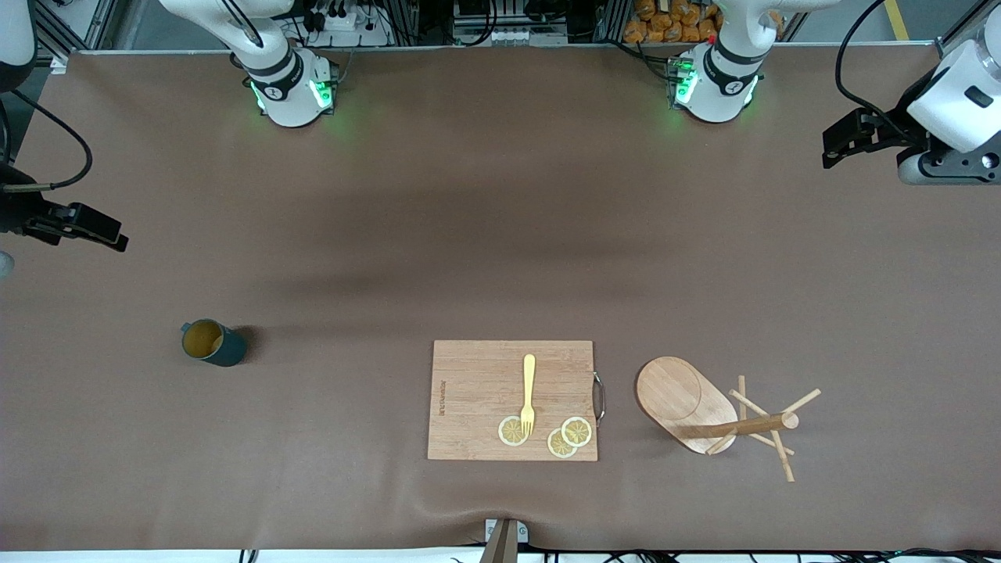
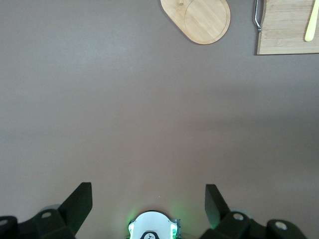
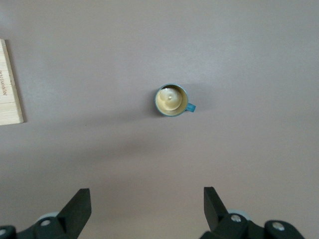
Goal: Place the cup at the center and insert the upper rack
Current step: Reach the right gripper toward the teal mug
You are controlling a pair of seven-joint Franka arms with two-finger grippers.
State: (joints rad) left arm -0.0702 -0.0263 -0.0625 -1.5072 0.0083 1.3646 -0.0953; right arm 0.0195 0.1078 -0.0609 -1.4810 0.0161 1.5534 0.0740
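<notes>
One cup (image 1: 213,342), dark teal. One upper rack (image 1: 708,410), a wooden mug tree standing upright. One cutting board (image 1: 477,399). One yellow fork (image 1: 529,393) on it. Three lemon slices (image 1: 576,431) on the same board. Two arms, so two grippers: left gripper (image 2: 148,204) and right gripper (image 3: 147,206), each with two fingers set wide apart. One brown table cover (image 1: 500,234) under all of it.
</notes>
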